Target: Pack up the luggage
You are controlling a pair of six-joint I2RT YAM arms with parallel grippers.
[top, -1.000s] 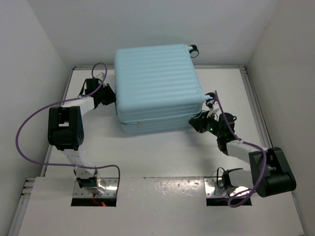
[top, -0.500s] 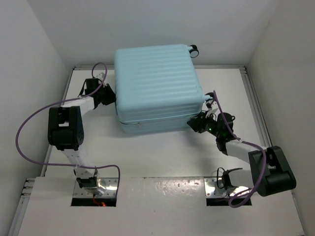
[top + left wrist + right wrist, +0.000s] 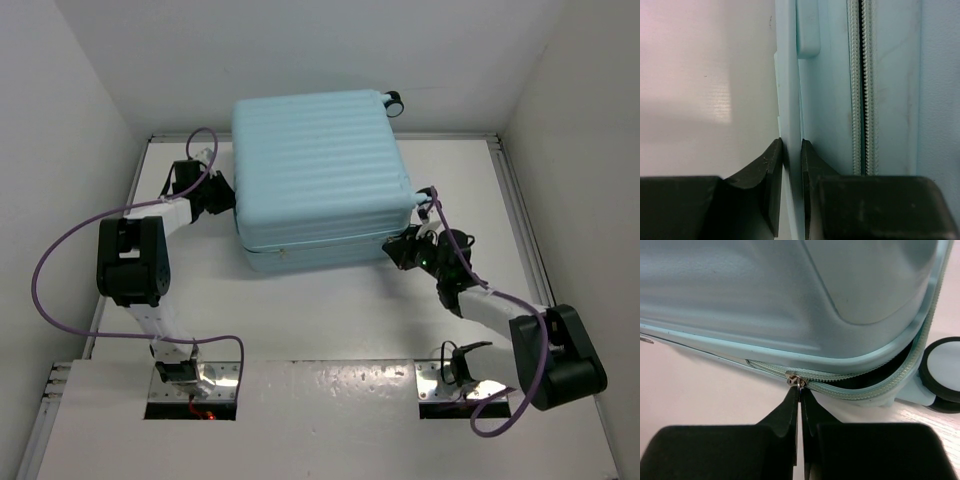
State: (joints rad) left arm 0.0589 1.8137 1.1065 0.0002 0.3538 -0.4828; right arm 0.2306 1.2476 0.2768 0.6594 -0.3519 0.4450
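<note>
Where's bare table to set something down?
Free: table strip between luggage and arm bases; far right patch between luggage and wall. Crowded: luggage's left side, left gripper clamped on it; near right corner, right gripper pinching zipper pull.

I can't read any text in my views from here: no legible brand, label or number on the luggage (image 3: 320, 170), its zipper pull (image 3: 796, 380), or the tabletop (image 3: 330, 310).

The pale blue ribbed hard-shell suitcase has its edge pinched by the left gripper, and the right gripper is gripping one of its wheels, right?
No. The right gripper is shut on the metal zipper pull of the suitcase, not a wheel; the black-and-white wheel sits untouched, as the right wrist view shows.
</note>
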